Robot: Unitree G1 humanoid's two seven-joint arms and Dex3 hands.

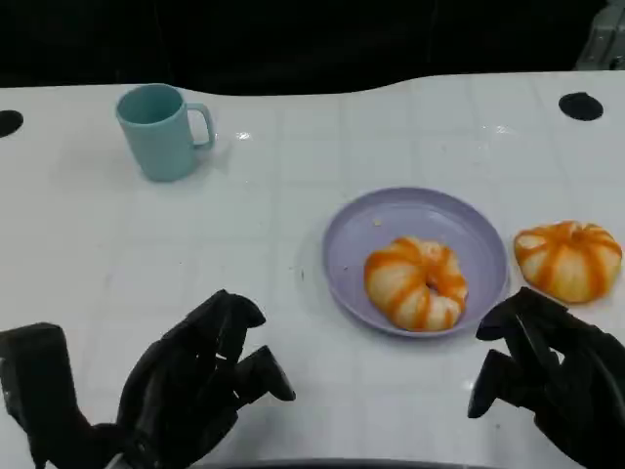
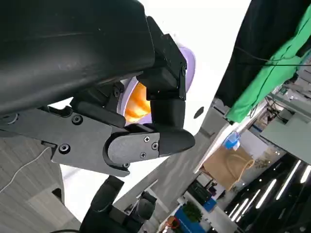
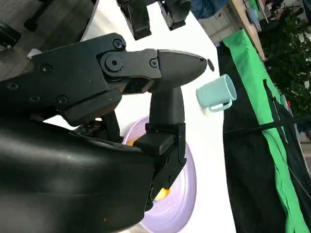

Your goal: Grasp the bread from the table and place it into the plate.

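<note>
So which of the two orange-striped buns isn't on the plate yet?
The orange-striped bun on the white table, right of the purple plate; the other bun lies inside it.

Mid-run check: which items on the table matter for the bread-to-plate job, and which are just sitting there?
Part of the job:
- bread on the table, right of the plate, still to be moved
- purple plate
- bread on the plate
- right hand, nearest the loose bread, holding nothing

Just lying about:
- teal mug, far left, upright
- left hand, holding nothing
</note>
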